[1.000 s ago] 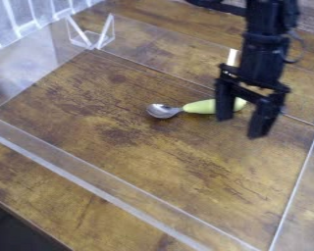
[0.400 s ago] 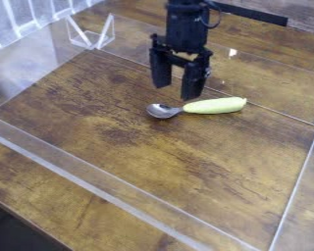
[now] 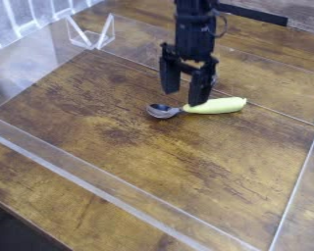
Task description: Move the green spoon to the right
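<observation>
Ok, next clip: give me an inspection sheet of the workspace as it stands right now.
Surface: dark wooden tabletop, bare, framed by a clear plastic barrier.
Job's things: green spoon lying flat, silver bowl to the left in the picture, handle to the right.
Clutter: nothing seen.
Grippers: tool open, pointing down just above the spoon's neck, not gripping it.
Cables: thin dark one looping out at the right side of the gripper arm.
Surroundings: clear plastic stand at top left.

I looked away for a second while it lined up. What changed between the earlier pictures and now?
The gripper swung from the spoon's right side over to the left in the picture, then came down, and now hangs open above where the green spoon's bowl meets its handle. Nothing was taken hold of. The spoon stayed in the same spot on the wooden table.
</observation>
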You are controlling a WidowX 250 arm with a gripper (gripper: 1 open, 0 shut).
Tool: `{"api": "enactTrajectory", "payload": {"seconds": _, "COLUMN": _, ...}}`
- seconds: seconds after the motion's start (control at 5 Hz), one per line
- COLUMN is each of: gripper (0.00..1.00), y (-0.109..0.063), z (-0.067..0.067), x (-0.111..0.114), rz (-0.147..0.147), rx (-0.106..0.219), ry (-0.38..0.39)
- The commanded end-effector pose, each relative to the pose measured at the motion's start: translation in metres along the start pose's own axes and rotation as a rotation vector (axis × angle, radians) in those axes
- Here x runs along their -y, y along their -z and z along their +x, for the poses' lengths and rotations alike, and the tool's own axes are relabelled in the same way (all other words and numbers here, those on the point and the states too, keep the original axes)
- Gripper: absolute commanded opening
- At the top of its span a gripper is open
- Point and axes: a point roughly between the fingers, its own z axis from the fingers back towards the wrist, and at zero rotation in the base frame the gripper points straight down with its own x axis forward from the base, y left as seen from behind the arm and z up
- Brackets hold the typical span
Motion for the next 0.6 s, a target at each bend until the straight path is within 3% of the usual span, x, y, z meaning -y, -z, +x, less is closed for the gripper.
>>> {"api": "enactTrajectory", "payload": {"seconds": 0.0, "gripper": 1.00, "y": -0.019, "z": 0.004, "x": -0.012, "rz": 0.020, "rx": 0.070, "ry": 0.040}}
{"api": "enactTrajectory", "payload": {"seconds": 0.2, "gripper": 0.00, "y": -0.015, "z": 0.001, "x": -0.016, "rz": 0.012, "rx": 0.067, "ry": 0.039}}
{"api": "enactTrajectory", "payload": {"seconds": 0.4, "gripper": 0.00, "y": -0.026, "z": -0.005, "x": -0.014, "rz": 0.018, "rx": 0.070, "ry": 0.029}}
